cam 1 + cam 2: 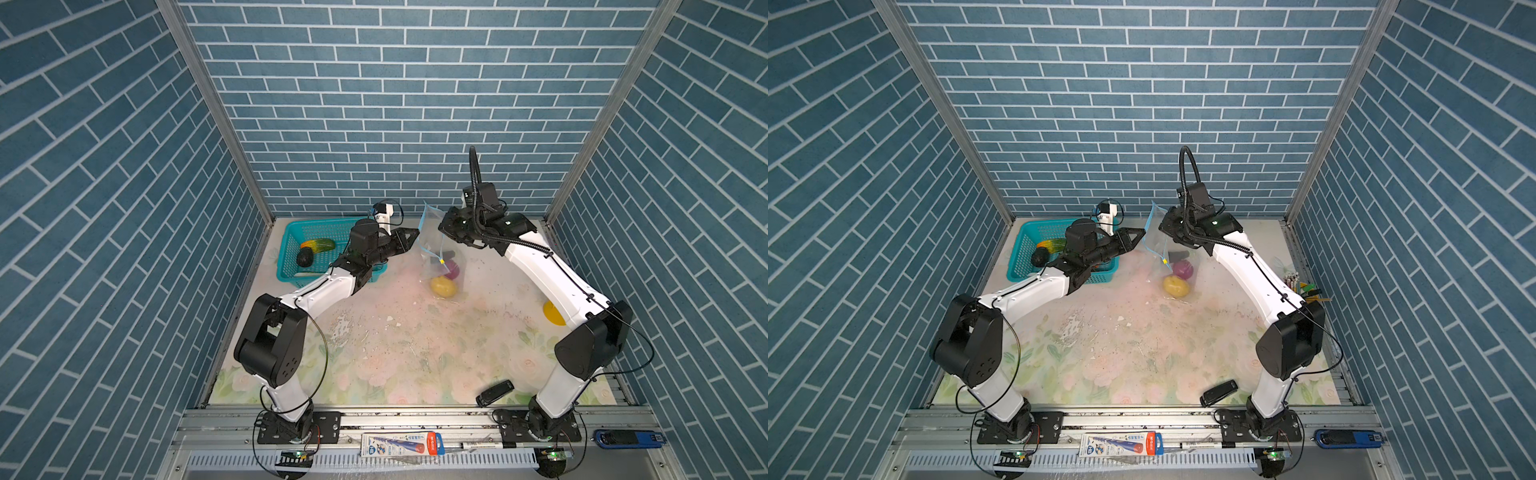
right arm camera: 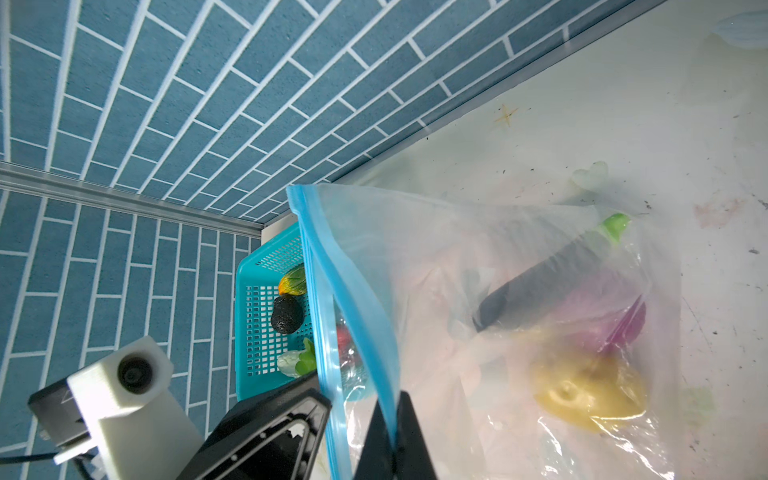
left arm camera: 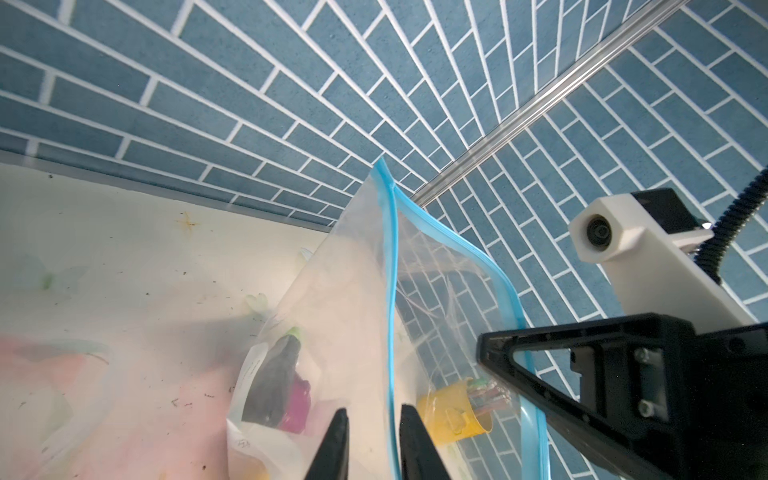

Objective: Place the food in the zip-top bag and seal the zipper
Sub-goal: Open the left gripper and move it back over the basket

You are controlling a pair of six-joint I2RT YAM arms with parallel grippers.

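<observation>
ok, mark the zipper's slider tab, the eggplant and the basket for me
yellow slider tab [image 1: 441,261]: in a top view, on the tab itself.
eggplant [image 2: 540,286]: right wrist view, middle of its dark body.
teal basket [image 1: 284,249]: in a top view, on its left rim.

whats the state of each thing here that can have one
zip-top bag, held upright, eggplant, onion and yellow fruit inside
zipper, unsealed, its two strips apart
left gripper, jaws apart, a zipper strip between them
right gripper, shut on the zipper
teal basket, upright on the table, holds a cucumber and more food
</observation>
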